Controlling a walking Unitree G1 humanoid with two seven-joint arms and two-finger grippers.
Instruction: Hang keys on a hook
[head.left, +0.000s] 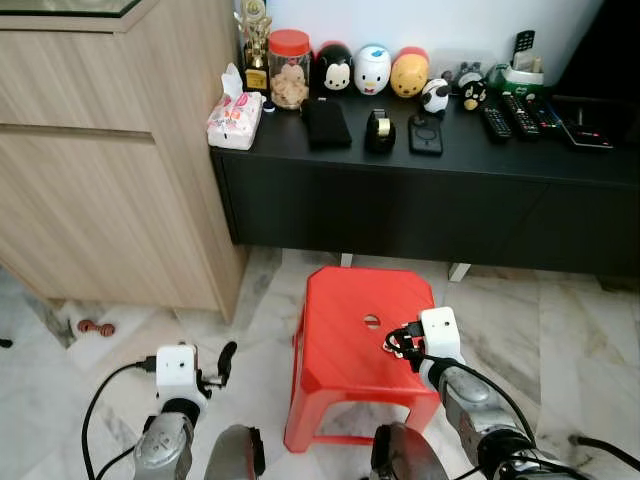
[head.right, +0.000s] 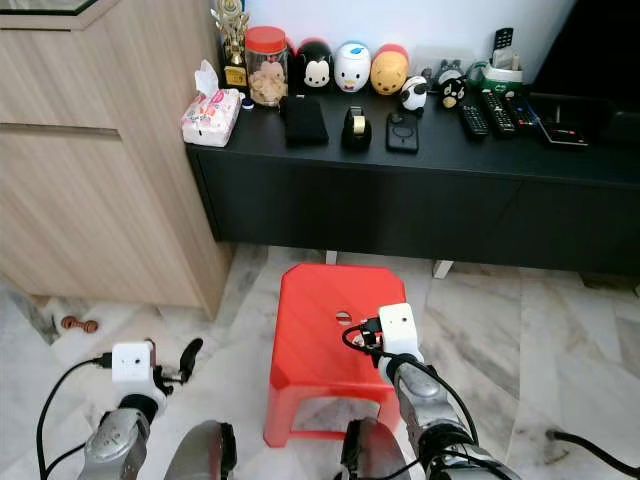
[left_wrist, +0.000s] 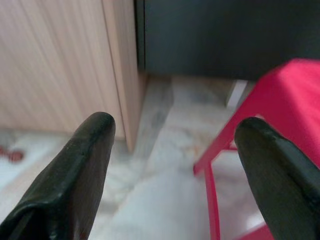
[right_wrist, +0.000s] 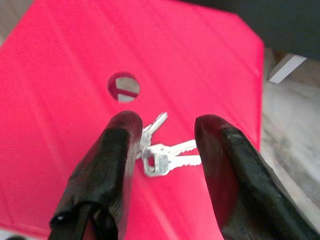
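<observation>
The keys (right_wrist: 161, 155) lie flat on top of the red stool (head.left: 340, 330), a little toward 4 o'clock from the round hole (right_wrist: 123, 87) in its seat. My right gripper (right_wrist: 165, 150) hangs just over them with its fingers parted a moderate way, one on either side of the bunch; whether the tips touch the metal I cannot tell, and nothing is gripped. My left gripper (left_wrist: 175, 165) is spread wide and holds nothing, high over the marble floor (head.left: 560, 330) at about 9 o'clock from the stool, beside the wooden cabinet (head.left: 110, 150).

As I judge it, the task has barely begun. The keys are not picked up, so the grasp comes first: closing on the ring or the blades, which sit thin against smooth plastic and may slide. After that I must lift them, find a hook and carry them to it. I can make out no hook; past the stool at 12 o'clock is a black sideboard (head.left: 420, 200) with toys, a jar (head.left: 289, 68) and remotes along its top.
</observation>
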